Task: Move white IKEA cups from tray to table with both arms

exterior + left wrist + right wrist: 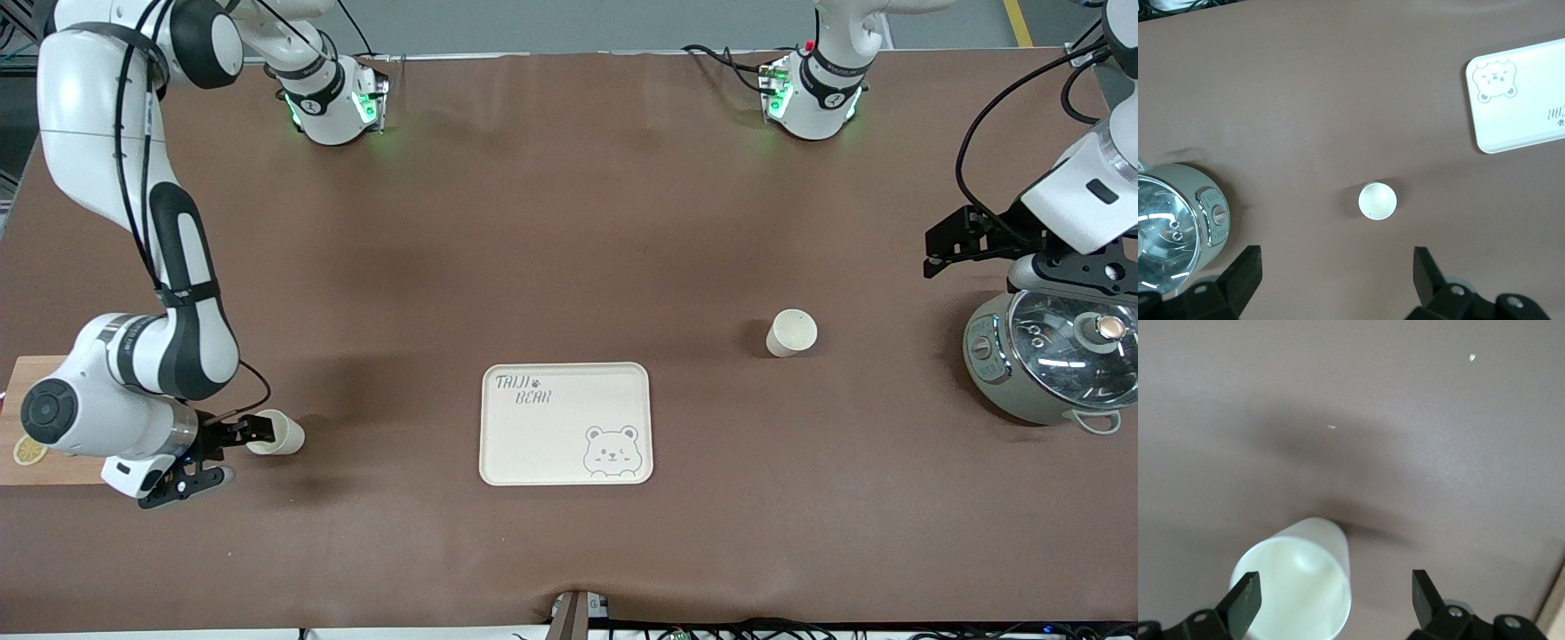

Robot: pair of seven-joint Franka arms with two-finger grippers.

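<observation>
One white cup (283, 437) is on the table at the right arm's end, nearer the front camera than the other cup. It stands upright with its mouth toward my right gripper (242, 453). In the right wrist view this cup (1298, 587) fills the space by one finger (1245, 599), and my right gripper (1335, 597) is open around it. The second cup (791, 332) stands upright toward the left arm's end. My left gripper (944, 249) is open and empty in the air beside the pot. The left wrist view shows that cup (1377, 201) ahead of the open left gripper (1336, 280).
A cream bear tray (533, 444) lies mid-table, also in the left wrist view (1511, 127). A grey-green pot with a glass lid (1053, 364) stands at the left arm's end, below the left wrist (1171, 227). A wooden board (27, 427) lies under the right arm.
</observation>
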